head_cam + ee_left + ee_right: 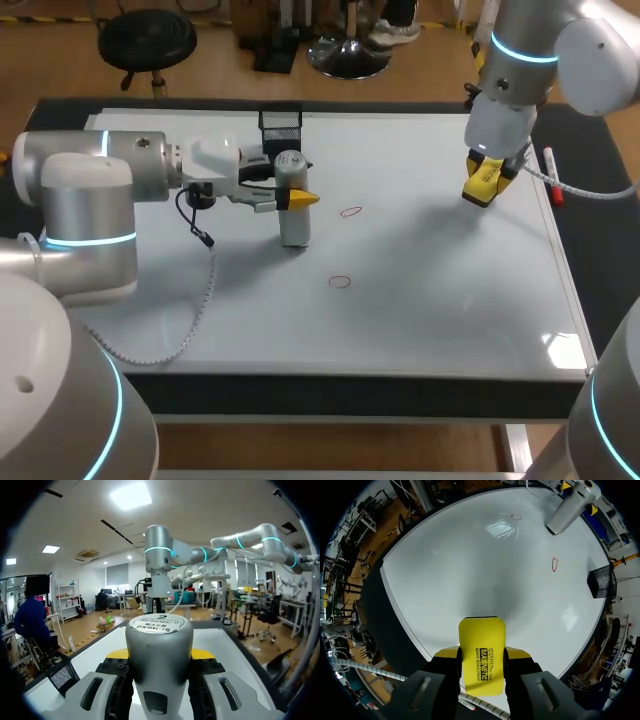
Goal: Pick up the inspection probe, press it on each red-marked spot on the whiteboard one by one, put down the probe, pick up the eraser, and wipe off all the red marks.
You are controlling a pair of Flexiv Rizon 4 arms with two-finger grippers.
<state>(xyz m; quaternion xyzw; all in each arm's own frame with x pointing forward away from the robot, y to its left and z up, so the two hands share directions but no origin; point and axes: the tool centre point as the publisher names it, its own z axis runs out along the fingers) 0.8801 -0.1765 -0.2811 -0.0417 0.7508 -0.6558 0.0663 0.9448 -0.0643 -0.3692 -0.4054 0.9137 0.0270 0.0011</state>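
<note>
On the flat white whiteboard's (430, 300) left side, my left hand (298, 199) is clamped round the upright grey cylindrical inspection probe (294, 225), just beside a small red circle mark (350, 212). Right hand (488, 178) is squeezing the yellow rectangular eraser (481, 655) over the board's far right.

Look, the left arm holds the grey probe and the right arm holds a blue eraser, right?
Not quite: the eraser in the right gripper is yellow, not blue, as the right wrist view shows. The left gripper does hold the grey probe.

Silver arms (75, 180), cyan rings (85, 240), yellow-tipped fingers (303, 199)
</note>
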